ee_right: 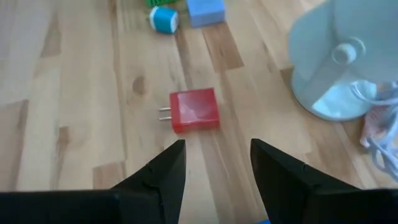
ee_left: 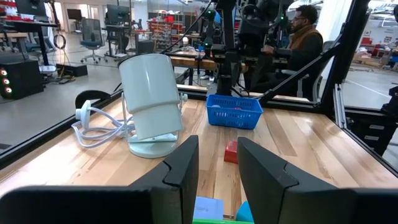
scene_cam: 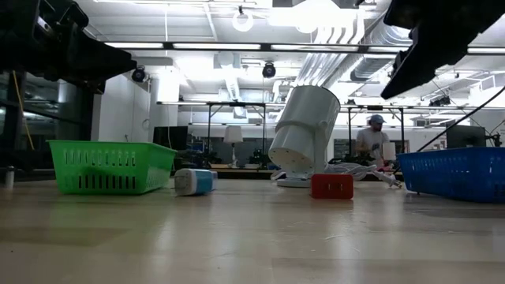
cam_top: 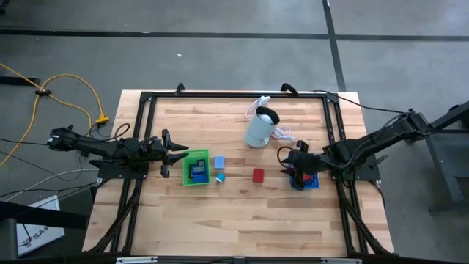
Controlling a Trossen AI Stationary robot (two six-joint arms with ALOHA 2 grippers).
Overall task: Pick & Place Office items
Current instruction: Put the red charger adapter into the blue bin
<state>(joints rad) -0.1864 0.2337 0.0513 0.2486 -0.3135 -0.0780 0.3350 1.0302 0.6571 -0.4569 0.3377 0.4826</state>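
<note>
My left gripper hangs open above the table, just left of the green tray, which holds blue pieces. My right gripper is open and raised at the left end of the blue tray, pointing toward a red plug-like piece that lies flat on the table. A blue block and a teal-and-white piece lie beside the green tray. Neither gripper touches anything.
A pale cylindrical appliance stands tilted on its base toward the far side, its white cord coiled beside it. A black frame borders the table. Bare wood lies along the near side. A person sits in the room beyond.
</note>
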